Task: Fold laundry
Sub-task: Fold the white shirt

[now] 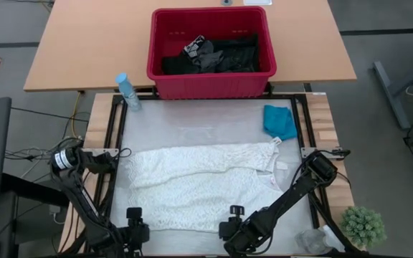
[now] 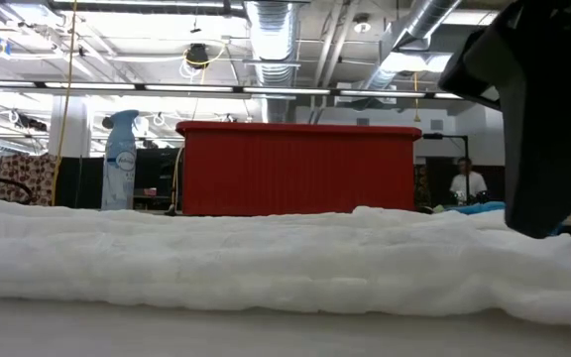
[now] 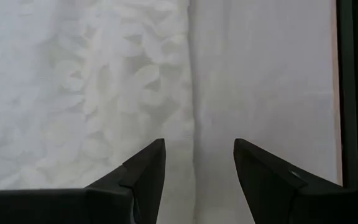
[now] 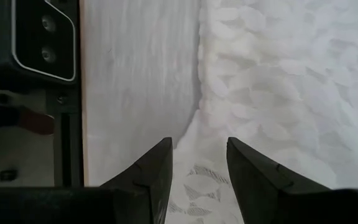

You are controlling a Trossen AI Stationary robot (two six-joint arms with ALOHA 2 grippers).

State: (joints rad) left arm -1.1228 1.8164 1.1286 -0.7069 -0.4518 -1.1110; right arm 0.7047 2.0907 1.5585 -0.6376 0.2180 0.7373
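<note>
The white lacy garment (image 1: 206, 185) lies spread flat across the middle of the table, shown as a low white ridge (image 2: 266, 258) in the low view. A small teal garment (image 1: 279, 122) lies at the far right. Dark garments (image 1: 214, 54) sit in the red basket. My left gripper (image 1: 136, 228) is open over the white garment's near left edge (image 3: 191, 93); one finger stands above lace, the other above bare table. My right gripper (image 1: 234, 229) is open over the near edge farther right, with the hem (image 4: 197, 124) between its fingers.
The red slotted basket (image 1: 165, 79) stands beyond the table's far edge. A blue spray bottle (image 1: 127, 92) is at the far left corner. A small green plant (image 1: 363, 226) and a clear plastic item (image 1: 314, 240) sit near right. A person (image 2: 467, 183) stands far behind.
</note>
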